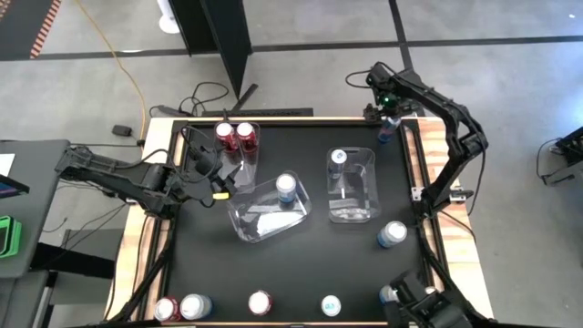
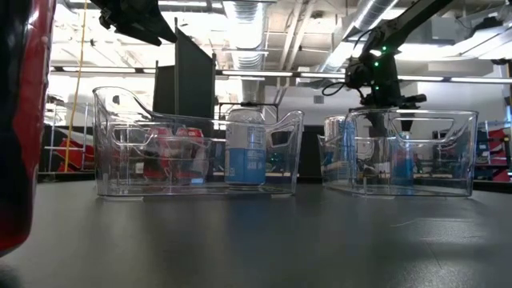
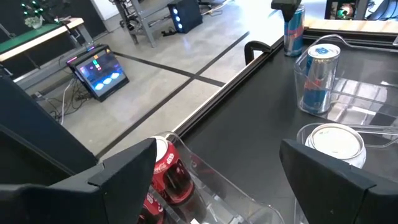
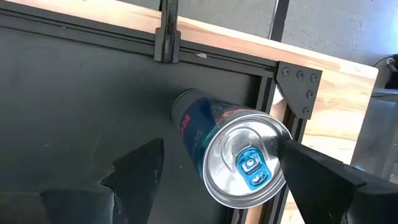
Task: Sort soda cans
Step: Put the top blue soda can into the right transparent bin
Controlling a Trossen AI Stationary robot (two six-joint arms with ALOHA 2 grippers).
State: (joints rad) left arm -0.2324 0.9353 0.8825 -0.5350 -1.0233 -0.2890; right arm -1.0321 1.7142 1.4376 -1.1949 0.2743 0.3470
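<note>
my right gripper point(image 4: 217, 171): hanging above the far right corner of the table point(image 1: 301, 273), fingers spread, one on each side of an upright slim dark blue can point(image 4: 233, 152) with a blue pull tab; the fingers stand around the can and i cannot tell whether either touches it. my left gripper point(image 3: 214, 180): over the left part of the table, just beside the left bin point(image 1: 239, 157), fingers spread wide and holding nothing. left bin, clear plastic: two red cans point(image 1: 234, 137) upright side by side at its far end. middle bin point(image 1: 260, 223), clear plastic, set askew: one silver-white and light blue can point(image 1: 286, 187) upright at its far right corner. right bin point(image 1: 351, 205), clear plastic: one dark blue can point(image 1: 339, 158) upright at its far end. loose on the table: one silver-topped can with blue point(image 1: 392, 234) near the right edge, well apart from the bins; along the near edge a row of upright cans, from the left a red can point(image 1: 166, 309), a silver-white can point(image 1: 194, 306) touching or just beside it, another red can point(image 1: 260, 302), a can with a blue top mark point(image 1: 331, 305), and one more can point(image 1: 389, 294) near the right corner, partly hidden by the arm's base. a red can point(image 2: 20, 120) stands very close to the low camera, filling its left edge.
</note>
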